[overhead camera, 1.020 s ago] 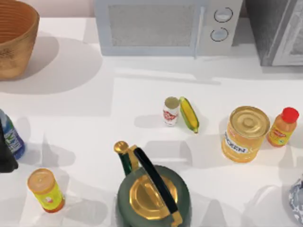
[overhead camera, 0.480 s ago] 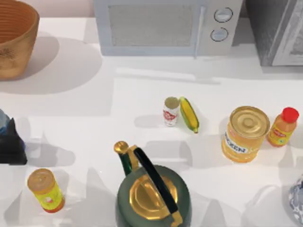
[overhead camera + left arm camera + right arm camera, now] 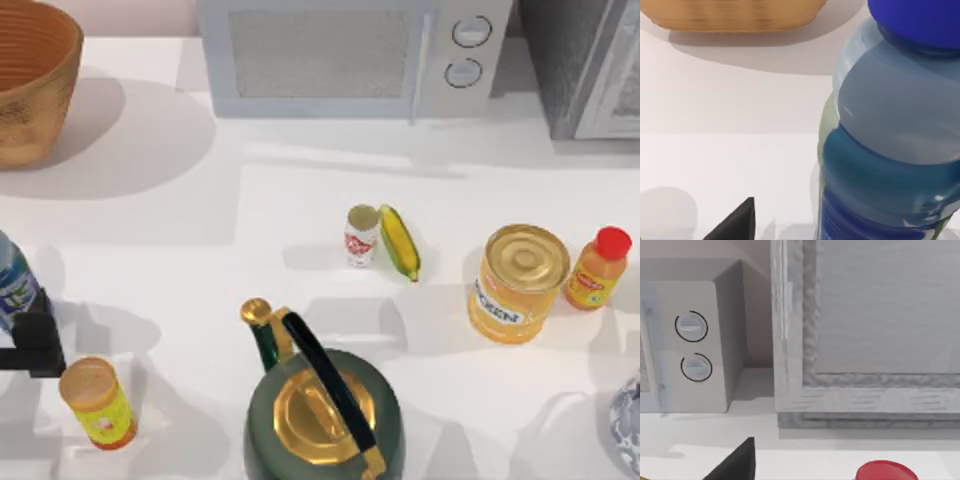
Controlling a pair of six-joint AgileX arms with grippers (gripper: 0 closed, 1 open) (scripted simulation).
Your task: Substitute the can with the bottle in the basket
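The can (image 3: 361,235), small and white with red markings, stands upright mid-table beside a banana. At the table's left edge stands the clear-blue bottle (image 3: 15,285), which looms close in the left wrist view (image 3: 890,145) under its blue cap. My left gripper (image 3: 36,346) sits just in front of the bottle, open, with one dark fingertip (image 3: 737,222) beside it and nothing held. The wicker basket (image 3: 35,90) is at the back left, also seen beyond the bottle (image 3: 735,12). My right arm is parked at the right, one fingertip (image 3: 737,462) showing.
A green kettle (image 3: 320,405) with a gold lid stands at the front centre. A yellow-green cylinder (image 3: 97,402) is just right of my left gripper. A banana, a yellow tin (image 3: 517,283) and an orange bottle (image 3: 597,267) lie right. A microwave (image 3: 340,55) lines the back.
My left gripper has slid from beside the bottle toward the table's front and slightly right. The bottle now shows uncovered behind it. The can and the right arm have not moved.
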